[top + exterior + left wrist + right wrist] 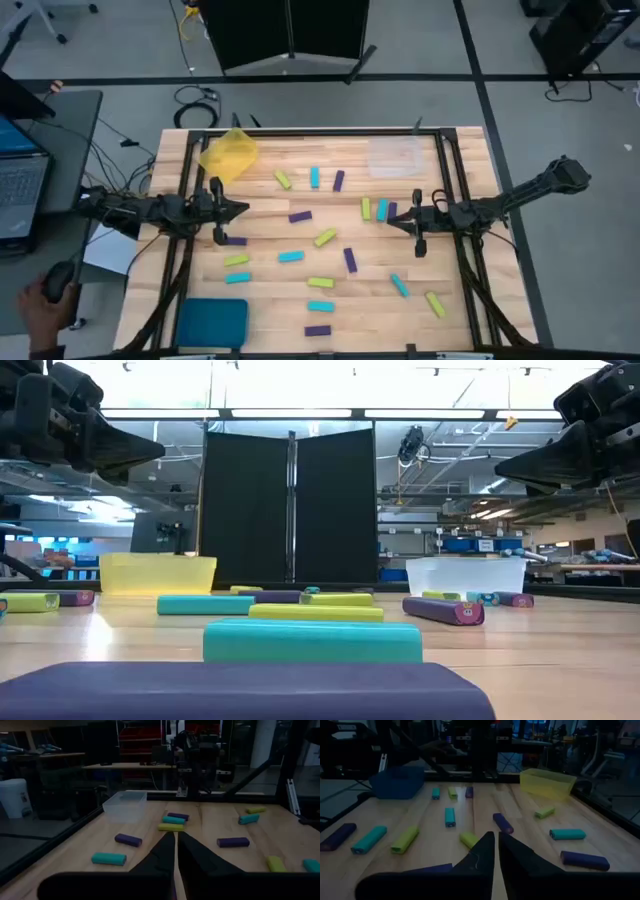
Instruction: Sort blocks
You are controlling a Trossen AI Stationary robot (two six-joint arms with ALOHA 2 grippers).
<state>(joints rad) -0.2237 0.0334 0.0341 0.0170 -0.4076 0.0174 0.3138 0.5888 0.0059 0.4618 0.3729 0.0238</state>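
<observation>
Several small blocks in yellow-green [325, 238], cyan [291, 256] and dark purple [300, 216] lie flat and scattered over the wooden table [270, 300]. My left gripper [243, 209] hovers shut above the table's left side, pointing toward the right. My right gripper [390, 222] hovers shut above the right side, pointing left, close to a yellow-green [366, 208], cyan [381, 209] and purple group. In the wrist views both pairs of fingers [176, 851] [496, 851] are closed with nothing between them.
A yellow tray [229, 154] stands at the far left, a clear tray [398, 156] at the far right, a teal tray [212, 322] at the near left. A person's hand [40, 300] holds a mouse off the table's left, beside a laptop [20, 180].
</observation>
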